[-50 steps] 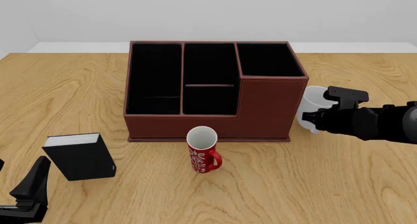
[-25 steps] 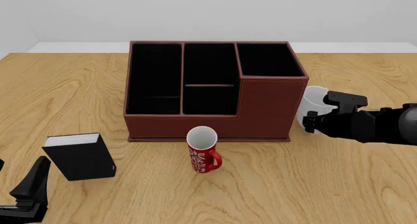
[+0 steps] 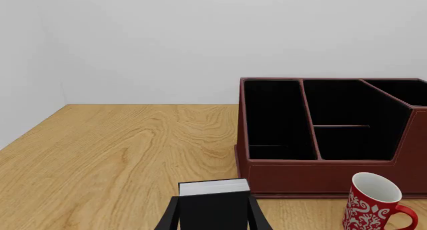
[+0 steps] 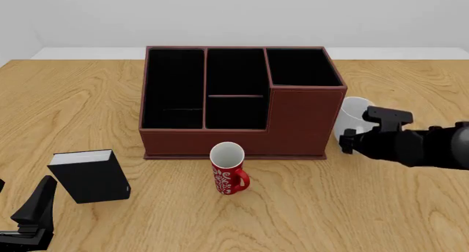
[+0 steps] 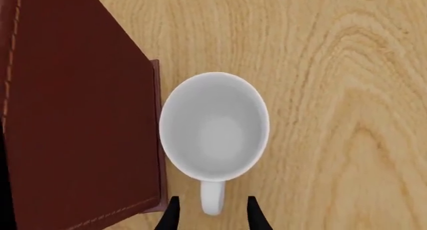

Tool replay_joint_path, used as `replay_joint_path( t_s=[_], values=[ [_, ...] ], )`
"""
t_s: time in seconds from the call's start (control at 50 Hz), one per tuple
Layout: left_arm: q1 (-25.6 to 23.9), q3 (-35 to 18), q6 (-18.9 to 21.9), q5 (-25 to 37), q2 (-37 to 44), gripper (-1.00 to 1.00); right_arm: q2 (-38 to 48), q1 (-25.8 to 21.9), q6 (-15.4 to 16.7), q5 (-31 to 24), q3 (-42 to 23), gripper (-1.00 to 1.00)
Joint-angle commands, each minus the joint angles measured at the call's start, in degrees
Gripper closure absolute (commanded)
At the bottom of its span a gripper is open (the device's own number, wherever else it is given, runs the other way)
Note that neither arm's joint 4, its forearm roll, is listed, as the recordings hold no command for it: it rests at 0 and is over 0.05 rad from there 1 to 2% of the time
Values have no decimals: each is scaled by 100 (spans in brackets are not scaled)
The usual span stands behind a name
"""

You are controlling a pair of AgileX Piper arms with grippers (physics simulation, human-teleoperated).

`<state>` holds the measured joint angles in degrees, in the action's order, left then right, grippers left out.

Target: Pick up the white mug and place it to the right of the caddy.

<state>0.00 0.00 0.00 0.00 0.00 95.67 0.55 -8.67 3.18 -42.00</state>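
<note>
The white mug [image 4: 352,113] stands upright on the table just right of the caddy [image 4: 297,120], close to its tall end. From the right wrist I look down into the white mug [image 5: 213,127], its handle pointing toward me, with the caddy's [image 5: 73,115] wall beside it. My right gripper [image 4: 347,140] is open and hovers at the mug's near side; its fingertips [image 5: 172,215] stand on either side of the handle without touching it. My left gripper [image 4: 33,216] is open and low at the front left.
A red patterned mug [image 4: 228,169] stands in front of the caddy's middle. A black book [image 4: 91,176] stands at the front left, just ahead of my left gripper [image 3: 212,221]. Bare wood lies right of the white mug.
My right arm has drawn back toward the front and slightly lower, away from the white mug, uncovering more of it. The mug and the left arm have stayed put.
</note>
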Motion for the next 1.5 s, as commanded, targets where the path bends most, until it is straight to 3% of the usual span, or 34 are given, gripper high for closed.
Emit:
replay_joint_path(
  t_s=[0.02, 0.32, 1.5],
  values=[
    [0, 0, 0, 0, 0, -100, -264, -50, -3, 66, 259, -100],
    [0, 0, 0, 0, 0, -100, -519, 15, 23, 133, 496, -100],
    [0, 0, 0, 0, 0, -100, -2387, -164, 228, -494, 1130, -100]
  ],
)
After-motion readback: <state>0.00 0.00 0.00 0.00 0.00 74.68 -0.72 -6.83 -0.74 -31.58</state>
